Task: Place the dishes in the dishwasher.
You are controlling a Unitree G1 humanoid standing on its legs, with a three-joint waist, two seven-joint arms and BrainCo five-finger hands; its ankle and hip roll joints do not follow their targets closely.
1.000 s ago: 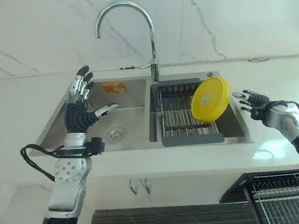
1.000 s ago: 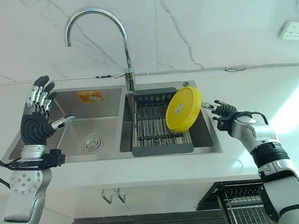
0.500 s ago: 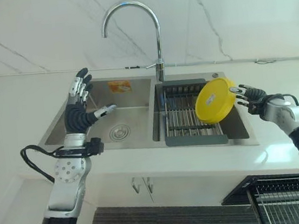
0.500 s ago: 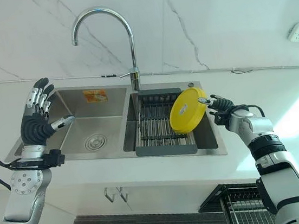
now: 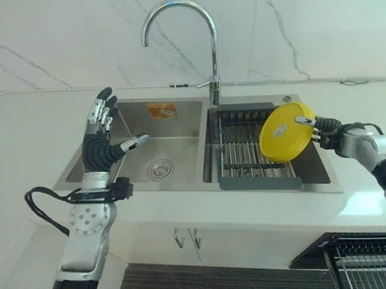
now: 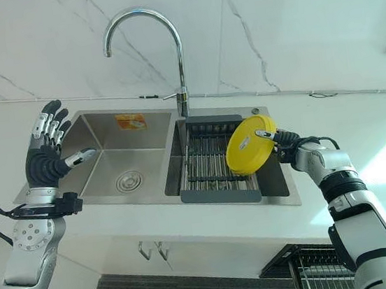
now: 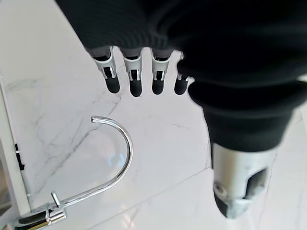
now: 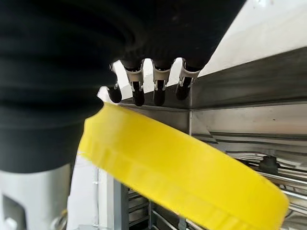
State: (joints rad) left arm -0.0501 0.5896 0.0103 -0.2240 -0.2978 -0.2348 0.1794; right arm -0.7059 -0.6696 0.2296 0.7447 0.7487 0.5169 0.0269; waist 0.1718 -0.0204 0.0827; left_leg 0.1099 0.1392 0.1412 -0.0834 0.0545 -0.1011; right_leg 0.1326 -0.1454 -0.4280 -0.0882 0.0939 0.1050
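A round yellow plate (image 5: 285,133) stands on edge in the dish rack (image 5: 247,155) in the sink's right basin, leaning toward the right wall. My right hand (image 5: 329,133) reaches in from the right. Its straight fingers (image 8: 160,88) lie over the plate's upper right rim (image 8: 192,177), with the thumb on the plate's other side, so the rim sits between them. My left hand (image 5: 99,150) is raised over the left basin's near left corner, open, fingers (image 7: 134,79) spread and holding nothing.
A tall curved chrome faucet (image 5: 191,18) rises behind the divider between the two steel basins. The left basin (image 5: 154,146) has a drain. White counter surrounds the sink (image 5: 270,202). A pulled-out wire dishwasher rack (image 5: 377,263) shows at lower right, below the counter.
The camera has shifted. My right hand has moved left from beside the plate until its fingers reach over the plate's rim. The left hand has kept its pose.
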